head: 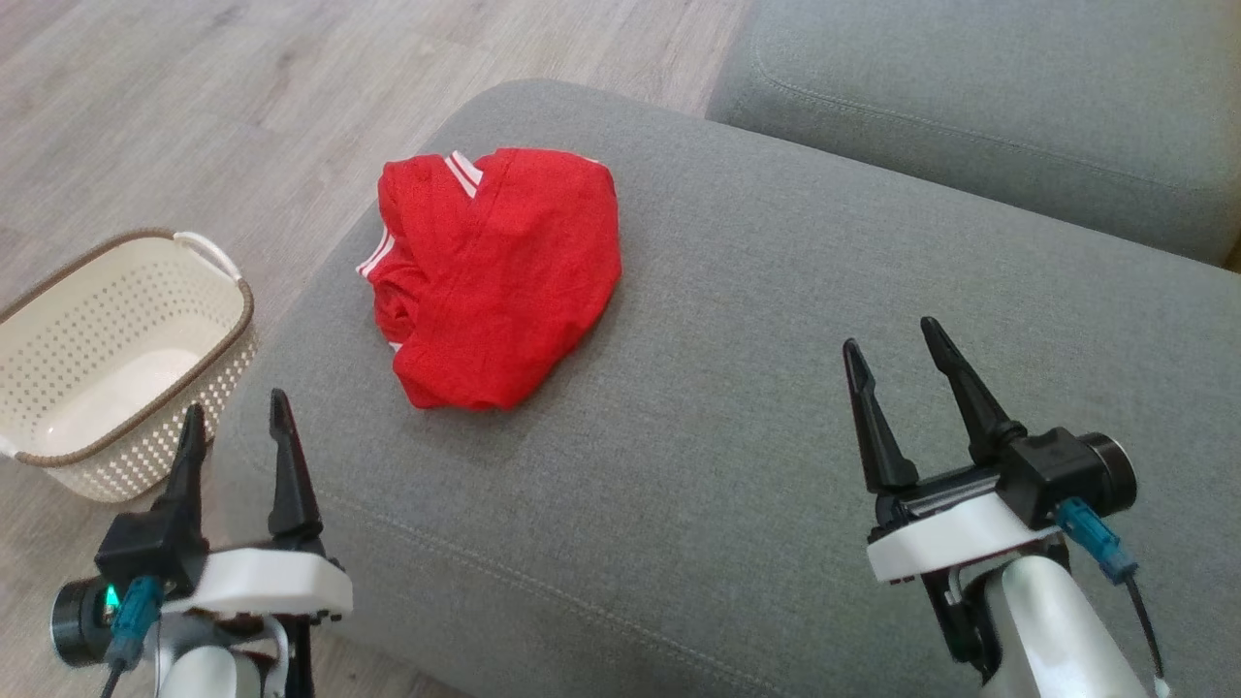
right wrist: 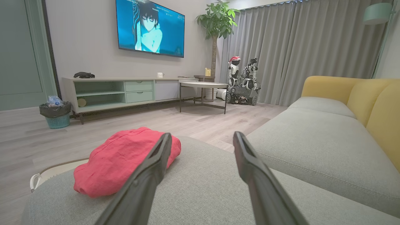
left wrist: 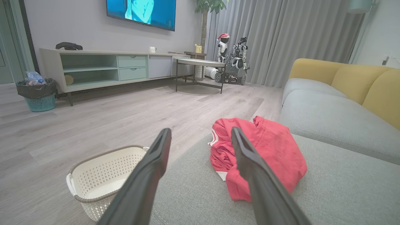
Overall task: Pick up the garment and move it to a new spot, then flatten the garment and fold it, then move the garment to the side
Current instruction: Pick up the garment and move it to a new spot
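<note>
A crumpled red garment with white trim lies in a heap on the grey sofa cushion, toward its far left part. It also shows in the left wrist view as the garment and in the right wrist view as the garment. My left gripper hovers open at the cushion's near left edge, short of the garment. Over the cushion's right part my right gripper stands open, well to the right of the garment. Nothing is between either pair of fingers.
A cream perforated basket stands on the wooden floor left of the cushion, close to my left gripper. A second grey cushion lies beyond, with yellow backrests. Across the room are a TV cabinet, a side table and a waste bin.
</note>
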Motion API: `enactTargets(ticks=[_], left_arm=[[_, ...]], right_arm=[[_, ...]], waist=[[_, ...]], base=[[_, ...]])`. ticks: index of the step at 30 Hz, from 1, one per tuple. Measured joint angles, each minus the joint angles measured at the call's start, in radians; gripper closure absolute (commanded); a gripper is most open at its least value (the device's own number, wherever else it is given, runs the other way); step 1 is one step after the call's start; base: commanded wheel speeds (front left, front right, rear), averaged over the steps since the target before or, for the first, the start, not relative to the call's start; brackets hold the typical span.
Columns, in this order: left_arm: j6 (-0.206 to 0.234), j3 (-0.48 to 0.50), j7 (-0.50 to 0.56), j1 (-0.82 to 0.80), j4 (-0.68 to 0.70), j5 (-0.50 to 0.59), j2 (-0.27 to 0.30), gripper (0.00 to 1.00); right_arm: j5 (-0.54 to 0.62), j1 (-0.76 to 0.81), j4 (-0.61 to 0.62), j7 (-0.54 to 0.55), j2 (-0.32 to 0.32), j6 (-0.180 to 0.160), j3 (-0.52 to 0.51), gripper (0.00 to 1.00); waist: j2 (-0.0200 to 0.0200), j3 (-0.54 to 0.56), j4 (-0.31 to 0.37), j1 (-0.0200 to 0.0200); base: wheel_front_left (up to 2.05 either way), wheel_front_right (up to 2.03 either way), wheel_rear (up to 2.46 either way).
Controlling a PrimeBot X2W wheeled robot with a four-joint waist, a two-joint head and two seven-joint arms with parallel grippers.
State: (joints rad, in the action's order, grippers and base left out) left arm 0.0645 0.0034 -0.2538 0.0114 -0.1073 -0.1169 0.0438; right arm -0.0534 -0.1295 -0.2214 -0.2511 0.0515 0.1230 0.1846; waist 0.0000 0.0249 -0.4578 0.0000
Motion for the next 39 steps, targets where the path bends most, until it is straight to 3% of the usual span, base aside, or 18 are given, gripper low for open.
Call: enactTargets(ticks=[11,17,25,30,39], left_arm=[[-0.005,0.030,0.000,0.000,0.007,-0.002,0.000,0.00],[-0.048,0.069,0.000,-0.045,-0.002,-0.002,0.000,0.00],[-0.119,0.093,-0.002,-0.229,-0.218,-0.036,0.030,0.00],[-0.169,0.089,0.045,-0.414,-0.370,-0.100,0.082,0.00],[-0.189,0.012,0.144,-0.606,-0.556,-0.168,0.168,0.00]], right_arm=[[0.002,0.000,0.007,0.000,0.000,0.000,-0.023,0.00],[0.032,-0.005,0.040,0.000,-0.001,0.000,-0.067,0.00],[0.081,-0.043,0.081,0.000,0.000,0.000,-0.137,0.00],[0.108,-0.079,0.114,0.000,0.000,0.000,-0.159,0.00],[0.117,-0.110,0.124,0.000,0.000,0.000,-0.162,0.00]], waist=[[0.0000,-0.026,0.034,0.0000],[0.0000,-0.081,0.069,0.0000],[0.0000,-0.183,0.115,0.0000],[0.0000,-0.256,0.155,0.0001],[0.0000,-0.340,0.229,0.0001]], base=[[0.00,0.00,0.00],[0.00,0.00,0.00],[0.00,0.00,0.00],[0.00,0.00,0.00],[0.00,0.00,0.00]])
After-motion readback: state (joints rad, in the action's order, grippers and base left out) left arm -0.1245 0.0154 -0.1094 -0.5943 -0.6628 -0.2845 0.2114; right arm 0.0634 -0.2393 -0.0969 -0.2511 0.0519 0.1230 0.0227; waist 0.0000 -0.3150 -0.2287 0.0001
